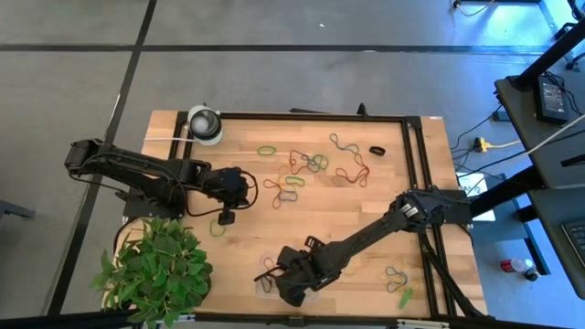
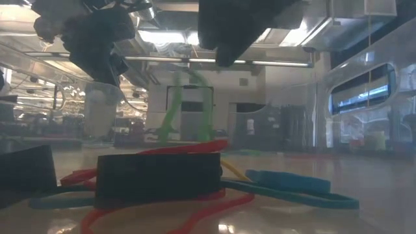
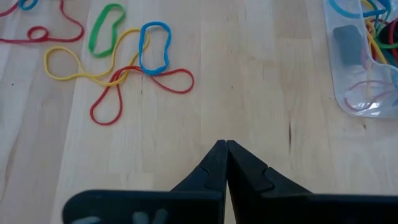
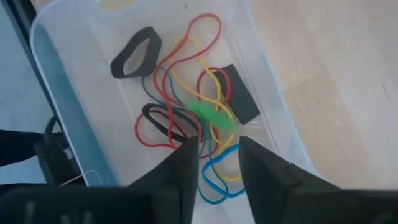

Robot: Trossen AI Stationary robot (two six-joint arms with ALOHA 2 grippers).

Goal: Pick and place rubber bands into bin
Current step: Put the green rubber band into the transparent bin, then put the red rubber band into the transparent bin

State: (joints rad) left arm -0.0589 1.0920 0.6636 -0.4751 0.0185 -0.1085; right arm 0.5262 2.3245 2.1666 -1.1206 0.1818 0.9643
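The bin (image 1: 271,274), a clear shallow tray, sits near the table's near edge and holds several rubber bands (image 4: 186,81) and a black block (image 4: 239,93). My right gripper (image 4: 217,140) hovers open right above it. A green band (image 4: 211,118) shows blurred just ahead of the open fingers; in the low view the green band (image 2: 188,104) stands in the air under the gripper. More rubber bands (image 1: 311,164) lie loose on the wood toward the far edge. My left gripper (image 3: 225,144) is shut over bare wood left of centre, holding nothing, with a green band (image 1: 218,227) beside it. My right gripper is open over the bin, pointing down into it. The green band (image 2: 195,81) is in the air just below its fingers; whether it still touches a finger I cannot tell.
A round white-and-grey object (image 1: 205,123) stands at the far left corner and a leafy plant (image 1: 155,270) at the near left. A few more bands (image 1: 398,279) lie near the right near corner. A black frame rail (image 1: 416,155) runs along the right side.
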